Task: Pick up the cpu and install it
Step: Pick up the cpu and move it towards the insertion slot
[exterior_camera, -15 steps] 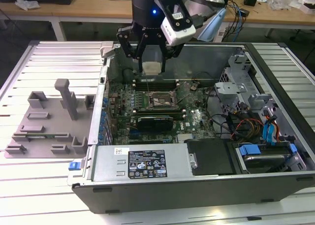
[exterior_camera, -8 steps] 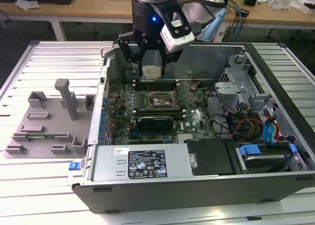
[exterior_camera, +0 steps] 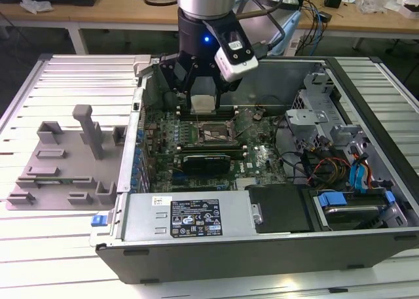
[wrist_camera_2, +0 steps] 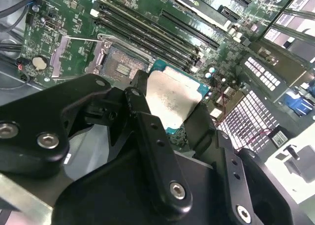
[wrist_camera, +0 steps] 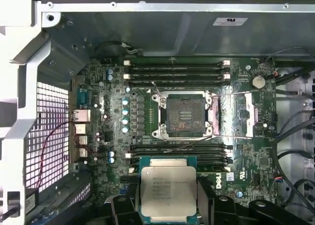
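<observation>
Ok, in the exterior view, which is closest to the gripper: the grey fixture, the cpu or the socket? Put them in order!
1. cpu, held in the gripper.
2. socket, on the motherboard close by.
3. grey fixture, outside the case, at the exterior view's left.

Gripper (wrist_camera_2: 170, 114) grips cpu (wrist_camera_2: 174, 98) — socket (wrist_camera_2: 124, 67) nearby

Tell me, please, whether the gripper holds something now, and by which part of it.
The gripper holds the cpu by two opposite edges, clamped from both sides, its silver top uncovered, above the motherboard.
</observation>
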{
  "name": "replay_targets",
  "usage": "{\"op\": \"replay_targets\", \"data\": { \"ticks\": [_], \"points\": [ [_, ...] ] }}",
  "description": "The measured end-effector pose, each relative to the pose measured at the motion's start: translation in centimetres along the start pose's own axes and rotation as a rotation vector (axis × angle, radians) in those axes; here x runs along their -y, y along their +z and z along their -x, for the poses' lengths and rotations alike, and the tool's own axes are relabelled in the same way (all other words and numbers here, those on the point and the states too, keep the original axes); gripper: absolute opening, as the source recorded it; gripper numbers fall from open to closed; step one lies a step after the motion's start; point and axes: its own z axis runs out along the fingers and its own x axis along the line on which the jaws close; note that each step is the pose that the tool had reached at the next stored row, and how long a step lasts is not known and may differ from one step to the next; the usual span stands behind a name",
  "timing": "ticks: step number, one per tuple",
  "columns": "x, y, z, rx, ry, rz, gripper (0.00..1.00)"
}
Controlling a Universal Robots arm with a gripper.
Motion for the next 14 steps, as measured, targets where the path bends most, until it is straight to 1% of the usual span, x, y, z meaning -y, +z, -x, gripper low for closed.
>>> {"op": "replay_targets", "data": {
  "ticks": [2, 6, 8, 11, 14],
  "points": [
    [0.0, 0.06, 0.04, 0.0002, 0.0, 0.0003, 0.55],
    [0.01, 0.47, 0.68, 0.0001, 0.0, -0.0015, 0.55],
    [0.02, 1.01, 1.28, 0.0003, 0.0, -0.0035, 0.55],
    [0.0, 1.51, 1.66, 0.0001, 0.0, -0.0057, 0.55],
    [-0.32, 2.17, 2.13, 0.0002, 0.0, -0.007, 0.55]
  ]
}}
